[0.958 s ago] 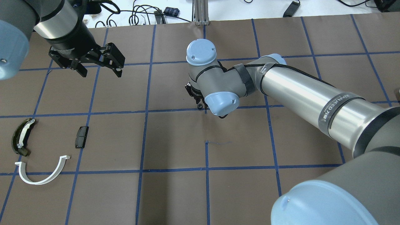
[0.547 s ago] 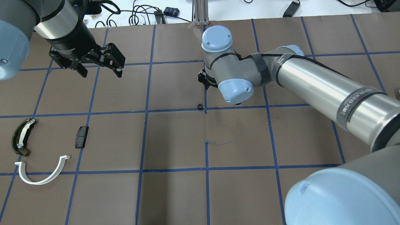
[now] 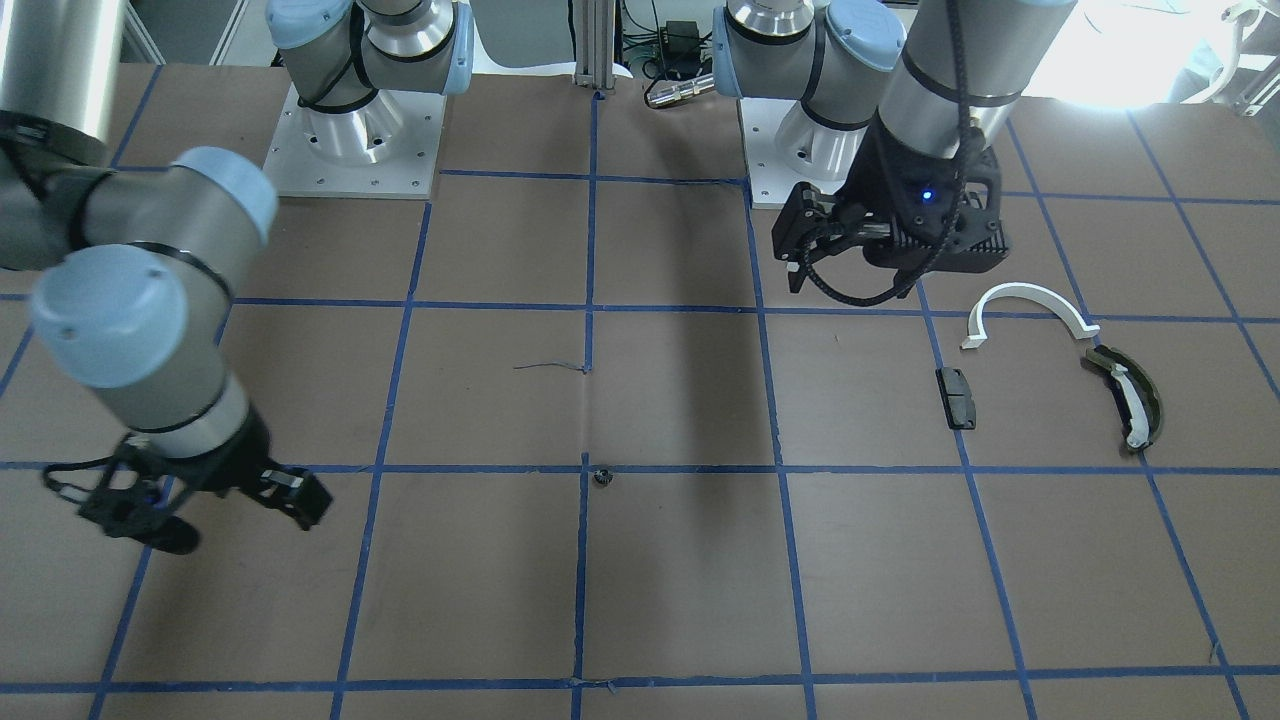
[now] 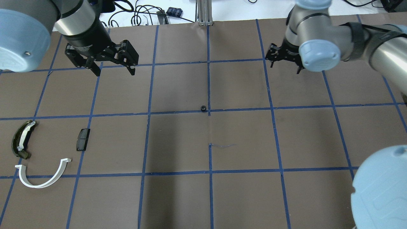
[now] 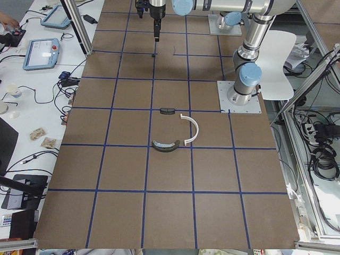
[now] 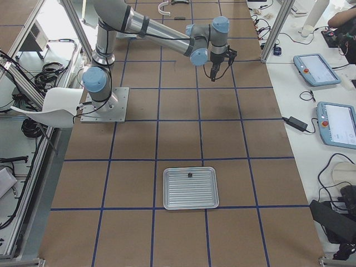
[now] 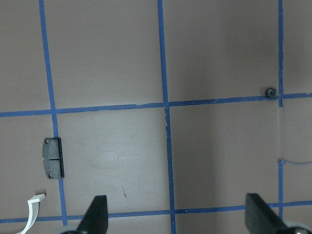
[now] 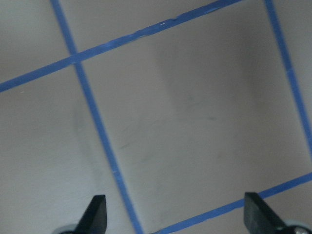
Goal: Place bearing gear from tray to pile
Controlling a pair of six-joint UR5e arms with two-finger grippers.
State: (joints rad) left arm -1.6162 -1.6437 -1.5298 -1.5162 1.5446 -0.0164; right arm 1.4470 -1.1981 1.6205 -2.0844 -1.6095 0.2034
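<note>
One bearing gear (image 4: 202, 108) lies loose on the brown bench (image 4: 178, 197), and I take every other place from it. One crossing of blue tape lines (image 4: 209, 111) sits just beside the gear.

Three parts make up the pile, all well apart from the gear toward the robot's left: one small black block (image 4: 83, 139) nearest it, one dark olive curved piece (image 4: 20, 140) with a white strip farther out, and one white half-ring arc (image 4: 47, 183) also far out. None of the three touches another.

Two pincers hang above the bench, both away from the gear. The left pincer (image 4: 114, 71) is on the pile's side of the gear, its fingers spread wide and gripping nothing. The right pincer (image 4: 285, 67) is on the gear's other side, likewise spread and empty.

One ribbed metal tray (image 6: 191, 200) lies far from the gear at the robot's right end, with one small dark part (image 6: 190, 175) in it that is too small for me to identify.
</note>
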